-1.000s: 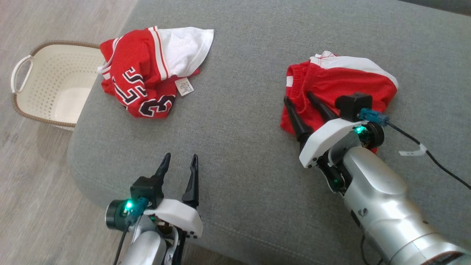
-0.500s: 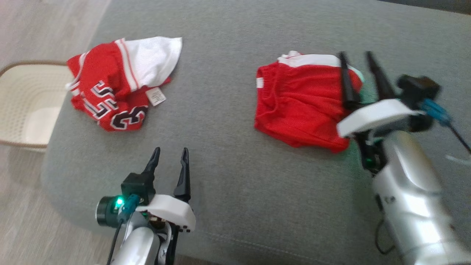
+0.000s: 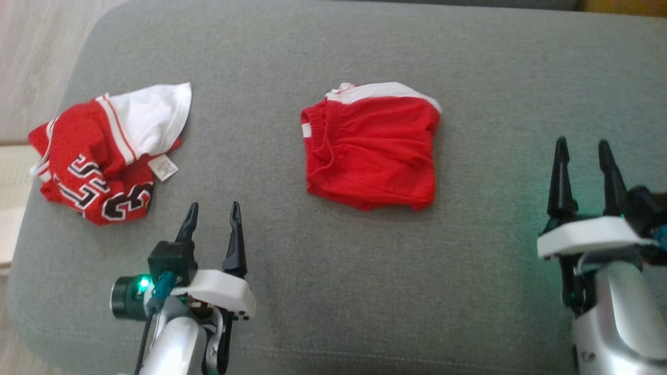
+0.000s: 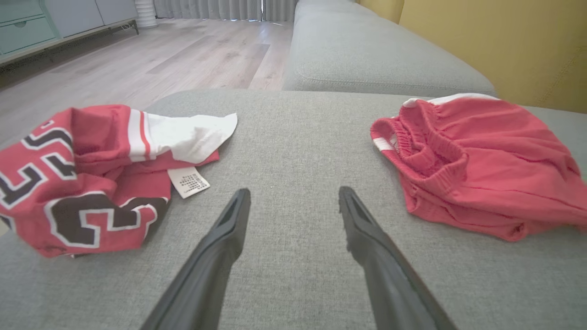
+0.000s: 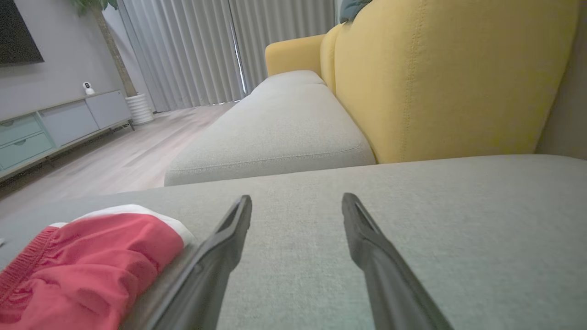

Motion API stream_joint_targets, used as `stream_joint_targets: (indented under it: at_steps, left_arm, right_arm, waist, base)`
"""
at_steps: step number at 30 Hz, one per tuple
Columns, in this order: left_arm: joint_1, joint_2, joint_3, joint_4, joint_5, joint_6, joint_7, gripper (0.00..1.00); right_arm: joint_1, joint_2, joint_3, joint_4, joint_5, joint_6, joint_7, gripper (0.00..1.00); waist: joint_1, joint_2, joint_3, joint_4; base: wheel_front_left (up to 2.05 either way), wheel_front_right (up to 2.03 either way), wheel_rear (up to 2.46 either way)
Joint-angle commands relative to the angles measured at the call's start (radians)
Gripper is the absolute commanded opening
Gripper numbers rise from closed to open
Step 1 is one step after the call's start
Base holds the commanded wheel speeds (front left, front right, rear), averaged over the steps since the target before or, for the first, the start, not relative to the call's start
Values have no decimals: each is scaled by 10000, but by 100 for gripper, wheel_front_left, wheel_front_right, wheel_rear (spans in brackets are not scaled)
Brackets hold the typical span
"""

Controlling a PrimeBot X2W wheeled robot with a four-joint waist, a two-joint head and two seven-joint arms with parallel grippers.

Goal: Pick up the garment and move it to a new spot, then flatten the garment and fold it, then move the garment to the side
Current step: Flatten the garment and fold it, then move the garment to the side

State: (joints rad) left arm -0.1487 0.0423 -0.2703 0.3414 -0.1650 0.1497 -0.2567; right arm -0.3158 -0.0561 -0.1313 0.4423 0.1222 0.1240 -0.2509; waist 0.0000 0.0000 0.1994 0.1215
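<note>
The garment, a pair of red shorts (image 3: pixel 370 151) with a white stripe, lies folded in the middle of the grey sofa cushion (image 3: pixel 338 291). The shorts (image 4: pixel 481 156) are at the right of the left wrist view, and the shorts (image 5: pixel 87 266) are at the lower left of the right wrist view. My right gripper (image 3: pixel 582 141) (image 5: pixel 297 198) stands open to the right of them, apart, with nothing between its fingers. My left gripper (image 3: pixel 214 205) (image 4: pixel 294 191) is open near the cushion's front, between the shorts and a crumpled red and white jersey (image 3: pixel 104 161) (image 4: pixel 82 178).
A cream basket (image 3: pixel 9 177) peeks in at the left edge, off the cushion. Another grey cushion lies beyond the seat, with a yellow backrest rising behind that cushion (image 5: pixel 275 133). Wooden floor (image 4: pixel 183 55) lies past the cushion's rounded left edge.
My right gripper has drawn back off the shorts to the right and toward the front, jaws open. The shorts stay folded. The head camera has swung, shifting the whole picture left.
</note>
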Motion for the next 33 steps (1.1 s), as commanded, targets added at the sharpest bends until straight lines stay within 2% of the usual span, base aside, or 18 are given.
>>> stream_joint_targets:
  at_steps: [1, 11, 21, 26, 33]
  left_arm:
    - [-162, 79, 450, -264, 163, 13, -51, 100]
    - [416, 79, 831, -201, 551, -43, -51, 100]
    - [730, 79, 821, -269, 685, -153, -51, 100]
    - [567, 79, 543, -329, 608, -223, -51, 100]
    - [297, 79, 98, -391, 406, -225, -51, 100]
  right_arm:
    - [212, 59, 217, -447, -121, 67, -108, 100]
    - [1378, 59, 483, -626, -16, 67, -108, 100]
    - [1658, 59, 624, -621, 165, 67, -108, 100]
    - [1308, 59, 970, -463, 185, 67, -108, 100]
    - [255, 59, 1624, 244, 379, 67, -108, 100]
  waist:
    - [0, 0, -243, -223]
    - [0, 0, -874, -513]
    - [0, 0, -1077, -490]
    - [0, 0, -788, -133]
    - [0, 0, -290, 771]
  base:
    - [0, 0, 0]
    - [0, 0, 0]
    - [0, 0, 0]
    - [0, 0, 0]
    - [0, 0, 0]
